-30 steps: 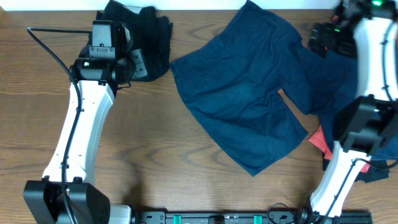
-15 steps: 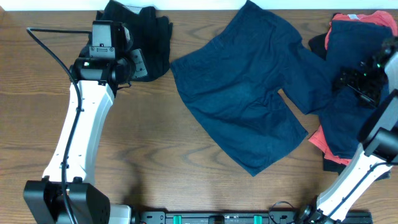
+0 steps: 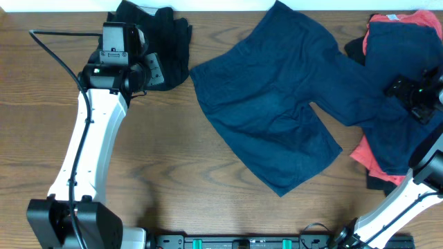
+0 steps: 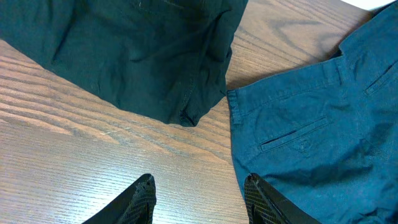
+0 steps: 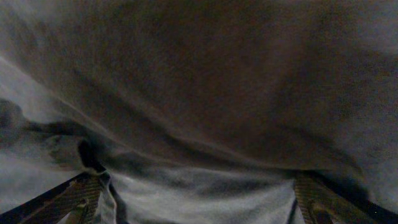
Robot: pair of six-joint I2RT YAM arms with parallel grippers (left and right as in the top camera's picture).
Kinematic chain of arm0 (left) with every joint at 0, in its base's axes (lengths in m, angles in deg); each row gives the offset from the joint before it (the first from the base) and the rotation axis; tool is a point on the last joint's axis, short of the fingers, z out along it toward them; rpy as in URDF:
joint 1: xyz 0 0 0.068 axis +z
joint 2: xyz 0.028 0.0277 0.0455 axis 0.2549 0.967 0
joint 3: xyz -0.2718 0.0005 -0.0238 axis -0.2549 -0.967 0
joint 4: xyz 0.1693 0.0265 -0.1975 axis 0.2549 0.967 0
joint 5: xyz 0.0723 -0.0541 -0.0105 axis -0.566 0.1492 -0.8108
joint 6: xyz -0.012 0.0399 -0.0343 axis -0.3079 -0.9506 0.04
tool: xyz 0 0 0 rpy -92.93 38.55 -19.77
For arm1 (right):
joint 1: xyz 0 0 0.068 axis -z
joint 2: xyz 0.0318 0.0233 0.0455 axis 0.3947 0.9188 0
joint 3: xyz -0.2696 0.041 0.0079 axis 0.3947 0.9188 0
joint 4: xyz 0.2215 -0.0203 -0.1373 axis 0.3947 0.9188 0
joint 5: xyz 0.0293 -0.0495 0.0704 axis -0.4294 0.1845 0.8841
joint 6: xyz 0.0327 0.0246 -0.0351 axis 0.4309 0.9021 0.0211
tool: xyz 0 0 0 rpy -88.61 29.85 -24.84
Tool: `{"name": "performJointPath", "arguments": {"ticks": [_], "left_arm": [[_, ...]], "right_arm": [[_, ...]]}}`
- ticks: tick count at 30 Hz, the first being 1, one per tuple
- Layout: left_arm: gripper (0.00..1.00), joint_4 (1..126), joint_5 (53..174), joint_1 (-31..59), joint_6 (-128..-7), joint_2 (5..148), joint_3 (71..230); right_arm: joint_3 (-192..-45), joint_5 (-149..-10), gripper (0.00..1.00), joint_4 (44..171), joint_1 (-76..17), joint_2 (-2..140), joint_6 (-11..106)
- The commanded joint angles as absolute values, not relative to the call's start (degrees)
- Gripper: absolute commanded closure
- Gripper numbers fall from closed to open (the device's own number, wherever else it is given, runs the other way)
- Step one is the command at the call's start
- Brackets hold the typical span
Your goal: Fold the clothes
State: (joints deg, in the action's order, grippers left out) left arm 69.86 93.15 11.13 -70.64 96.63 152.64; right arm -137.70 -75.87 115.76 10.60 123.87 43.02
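Observation:
A pair of navy blue shorts [image 3: 277,104] lies spread flat in the middle of the table; its waistband and back pocket show in the left wrist view [image 4: 323,124]. A black garment [image 3: 163,38] lies bunched at the back left and also shows in the left wrist view [image 4: 137,56]. At the right lies a pile with a navy piece [image 3: 391,131] on top of a coral-red item [image 3: 415,24]. My left gripper [image 3: 149,72] [image 4: 199,193] is open over bare wood between the black garment and the shorts. My right gripper [image 3: 408,91] [image 5: 199,199] is open, low over the navy piece [image 5: 199,93].
The wooden table [image 3: 173,180] runs to its back edge just behind the clothes. A black piece [image 3: 377,183] sticks out under the pile at the front right. A dark rail [image 3: 249,242] lies along the front edge.
My right arm has swung from the back right corner forward and down onto the pile, uncovering the coral-red item at the back. The left arm and the shorts have not moved.

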Motion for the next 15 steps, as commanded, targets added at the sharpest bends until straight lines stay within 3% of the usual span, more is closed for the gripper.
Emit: {"name": "performJointPath", "arguments": {"ticks": [1,15], "left_arm": [[0.51,69.6,92.5,11.1,-70.1,98.4,152.2],[0.51,67.9,92.5,11.1,-69.5,99.8,152.2]], "right_arm": [[-135.4,-78.8,0.01,112.8,13.6,128.5,43.1],[-140.9,-68.9,0.01,114.7,13.8,126.6,39.8]]}}
